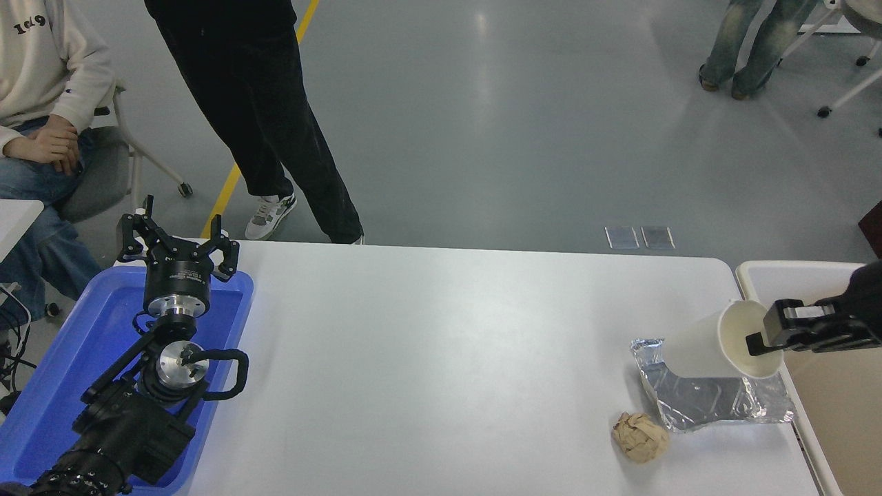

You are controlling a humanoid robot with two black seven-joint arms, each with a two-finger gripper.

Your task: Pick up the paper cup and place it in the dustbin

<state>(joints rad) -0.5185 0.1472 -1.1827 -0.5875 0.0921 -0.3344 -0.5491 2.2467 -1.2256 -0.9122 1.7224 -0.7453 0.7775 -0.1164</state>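
The white table (448,358) fills the lower middle of my view, its far edge running below the grey floor where a person in black trousers (275,131) stands and another person in a cream sweatshirt (41,76) sits on a chair off the far left corner. Along the table's left edge lies the blue plastic tray (41,386), and my left arm rests over it with my left gripper (177,238) pointing toward the far left corner, its fingers spread and holding nothing. Beyond the table's right edge stands the dustbin (765,272), beige with a thick pale rim, only partly in view. My right arm comes in from the right side across the bin, and my right gripper (768,334) pinches the wall of the paper cup (703,344) at its rolled rim, one finger inside the cream mouth. The cup is lifted clear of the table and tipped on its side, mouth facing the bin, hanging over the right edge just short of the bin's near wall. Beneath it, by the right edge, lies the crinkled silver foil tray (710,399), and just left of the foil, nearer my side, sits the crumpled brown paper ball (641,437).
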